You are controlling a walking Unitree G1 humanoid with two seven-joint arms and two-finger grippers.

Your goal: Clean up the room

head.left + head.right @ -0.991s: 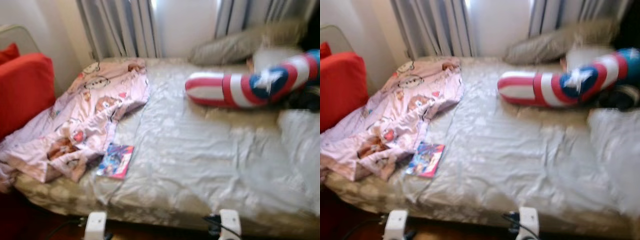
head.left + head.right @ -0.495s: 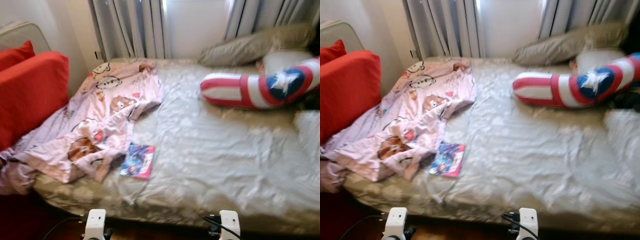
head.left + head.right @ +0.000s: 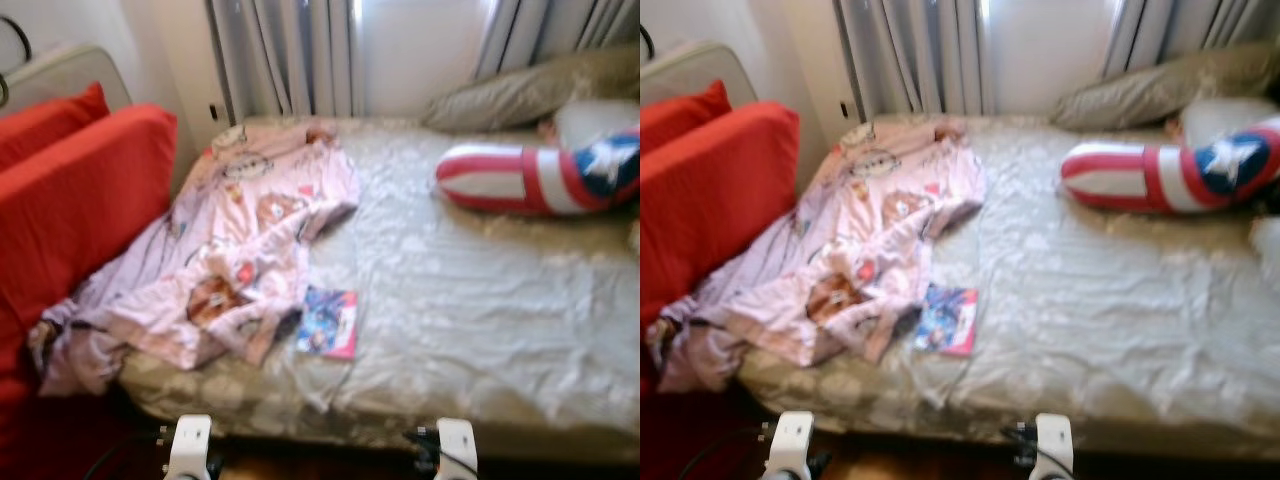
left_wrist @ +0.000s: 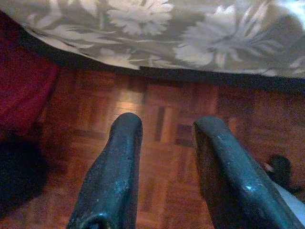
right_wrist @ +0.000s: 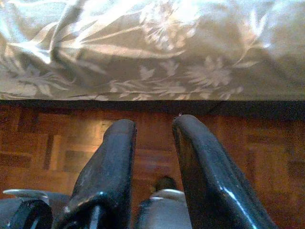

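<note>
a wide bed (image 3: 480,300) with a pale grey-green flowered cover stands in front of the robot, its far side against a wall with striped grey curtains (image 3: 290,55). a pink blanket (image 3: 240,250) printed with cartoon faces lies crumpled across the bed's left part, and one end of it spills off the edge toward the floor beside a red sofa (image 3: 80,190) that stands just left of the bed. a small colourful book (image 3: 328,322) lies flat on the cover, just beside the blanket's lower right edge and near the bed's front edge. at the far right, a long red, white and blue striped pillow (image 3: 530,178) with a white star lies on the bed, and a grey-green pillow (image 3: 530,88) lies behind it against the curtains.

both arms hang low in front of the bed's near edge. the left gripper (image 4: 167,133) points down at a dark wooden parquet floor (image 4: 162,114), its two black fingers apart with nothing between them; the flowered hem of the bed cover shows beyond them. the right gripper (image 5: 153,129) hangs the same way over the parquet, its fingers also apart and holding nothing, with the bed cover's hem beyond. the head views are somewhat blurred.
</note>
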